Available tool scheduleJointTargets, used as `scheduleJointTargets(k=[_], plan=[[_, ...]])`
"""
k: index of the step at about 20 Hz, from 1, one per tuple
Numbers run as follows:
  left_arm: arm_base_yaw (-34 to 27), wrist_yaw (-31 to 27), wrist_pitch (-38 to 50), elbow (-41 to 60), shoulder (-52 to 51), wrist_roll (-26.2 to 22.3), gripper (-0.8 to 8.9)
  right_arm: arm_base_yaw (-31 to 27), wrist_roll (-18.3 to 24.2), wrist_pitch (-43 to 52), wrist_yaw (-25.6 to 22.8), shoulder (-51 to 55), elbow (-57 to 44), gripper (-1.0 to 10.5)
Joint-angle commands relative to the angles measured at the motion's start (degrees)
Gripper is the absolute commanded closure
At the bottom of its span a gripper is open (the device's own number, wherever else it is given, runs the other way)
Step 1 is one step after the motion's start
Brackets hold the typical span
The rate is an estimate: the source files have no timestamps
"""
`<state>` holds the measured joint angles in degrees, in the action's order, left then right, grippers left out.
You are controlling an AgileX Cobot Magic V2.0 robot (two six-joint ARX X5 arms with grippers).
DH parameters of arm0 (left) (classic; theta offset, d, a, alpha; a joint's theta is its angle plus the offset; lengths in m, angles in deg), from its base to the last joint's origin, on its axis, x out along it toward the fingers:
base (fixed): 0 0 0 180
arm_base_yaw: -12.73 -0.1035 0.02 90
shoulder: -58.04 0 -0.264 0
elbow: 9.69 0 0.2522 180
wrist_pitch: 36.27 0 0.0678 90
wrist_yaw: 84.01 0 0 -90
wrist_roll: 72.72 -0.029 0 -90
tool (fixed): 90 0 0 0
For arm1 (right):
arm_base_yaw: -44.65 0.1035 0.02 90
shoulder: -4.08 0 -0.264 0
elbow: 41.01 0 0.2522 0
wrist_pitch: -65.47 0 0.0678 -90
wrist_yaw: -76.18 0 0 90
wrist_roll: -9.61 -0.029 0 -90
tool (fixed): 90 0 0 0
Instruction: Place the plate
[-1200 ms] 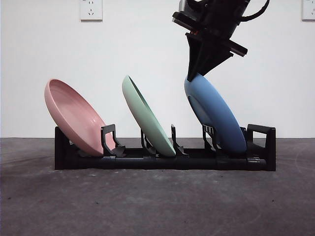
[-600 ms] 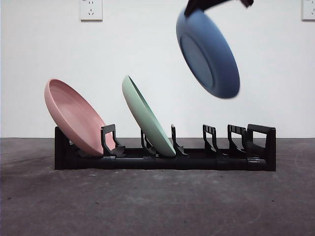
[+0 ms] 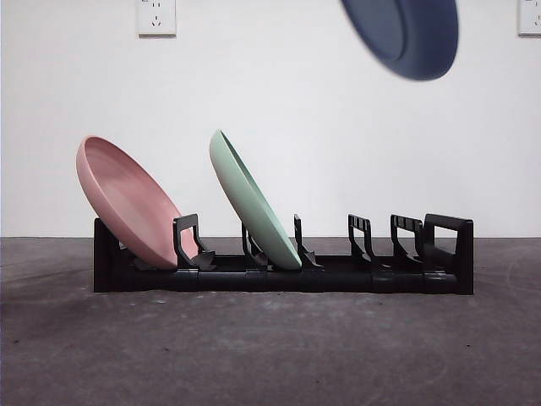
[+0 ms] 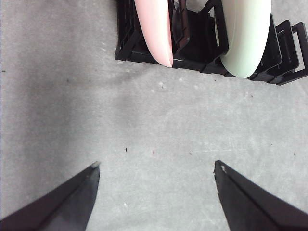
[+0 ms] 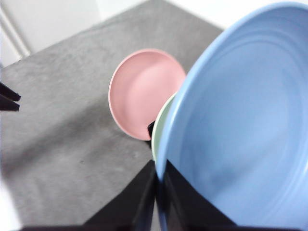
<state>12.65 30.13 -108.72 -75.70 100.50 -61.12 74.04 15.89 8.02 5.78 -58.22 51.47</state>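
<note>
The blue plate (image 3: 407, 34) hangs high at the top right of the front view, cut off by the top edge, well above the black rack (image 3: 338, 275). My right gripper (image 5: 159, 192) is shut on the blue plate's (image 5: 240, 134) rim; the gripper itself is out of the front view. A pink plate (image 3: 127, 199) leans in the rack's left slot and a green plate (image 3: 254, 203) in the middle slot. The right-hand slots (image 3: 406, 241) hold nothing. My left gripper (image 4: 156, 166) is open and empty over the table, short of the rack (image 4: 192, 43).
The grey table top (image 3: 270, 347) runs in front of the rack. A white wall with a socket (image 3: 156, 15) stands behind. The left wrist view shows the pink plate's (image 4: 155, 29) and green plate's (image 4: 245, 33) edges.
The blue plate rose out of the rack's right slot, up and to the right. The dark gripper holding it left the front view over the top edge.
</note>
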Motion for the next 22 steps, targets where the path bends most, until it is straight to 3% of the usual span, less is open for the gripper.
scheduleJointTargets(k=[1, 6, 10, 14, 17, 22], plan=[[0.1, 0.3, 0.6, -1.1, 0.3, 0.0, 4.38, 2.1, 2.7, 3.7, -3.7, 7.2, -7.8, 9.3], [0.1, 0.3, 1.6, -1.1, 0.3, 0.0, 4.38, 8.1, 6.2, 4.4, -11.2, 21.7, -23.3, 9.3], [0.1, 0.3, 1.7, -1.1, 0.3, 0.0, 4.38, 14.9, 6.2, 0.2, -18.8, 29.0, -32.9, 9.3], [0.1, 0.3, 1.8, -1.1, 0.3, 0.0, 4.39, 23.6, 6.1, -6.3, -23.6, 28.0, -35.8, 9.3], [0.1, 0.3, 2.1, -1.1, 0.3, 0.0, 4.39, 30.9, 6.1, -6.7, -29.4, 24.1, -35.8, 9.3], [0.1, 0.3, 2.2, -1.1, 0.3, 0.0, 4.38, 43.2, 6.2, -4.6, -34.7, 12.9, -35.8, 9.3]])
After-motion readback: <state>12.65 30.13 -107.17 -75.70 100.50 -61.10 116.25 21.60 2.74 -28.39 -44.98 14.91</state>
